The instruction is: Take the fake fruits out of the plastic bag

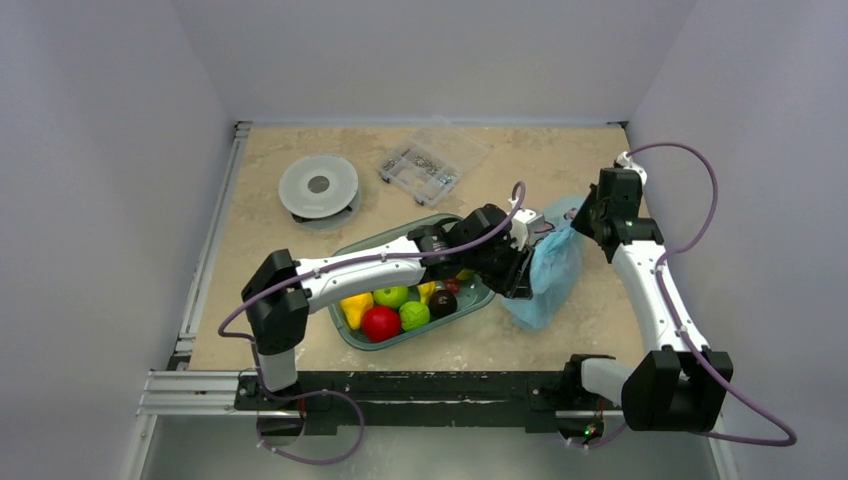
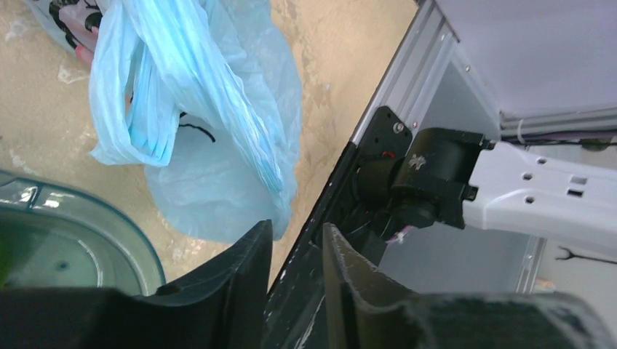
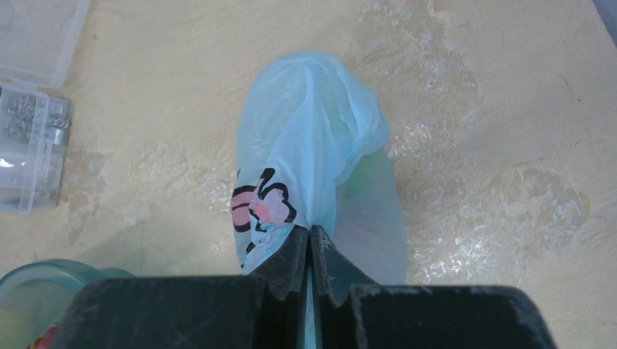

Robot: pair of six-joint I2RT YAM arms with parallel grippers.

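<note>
The light-blue plastic bag (image 1: 552, 272) hangs limp from my right gripper (image 1: 578, 215), its bottom resting on the table. In the right wrist view the right gripper (image 3: 311, 231) is shut on the bag's gathered top (image 3: 313, 131); a faint green shape (image 3: 371, 178) shows through its wall. My left gripper (image 1: 522, 283) is beside the bag's left side, over the bin's right end. In the left wrist view it (image 2: 297, 229) is open and empty, with the bag (image 2: 211, 145) just ahead. A dark round fruit (image 1: 442, 303) lies in the bin. The mango-like and orange fruits are hidden.
A teal bin (image 1: 450, 322) under my left arm holds a yellow pear (image 1: 355, 308), red apple (image 1: 380, 323), light-green apple (image 1: 392, 296) and a green ball (image 1: 414, 315). A clear parts box (image 1: 430, 165) and a white disc (image 1: 318, 185) are at the back.
</note>
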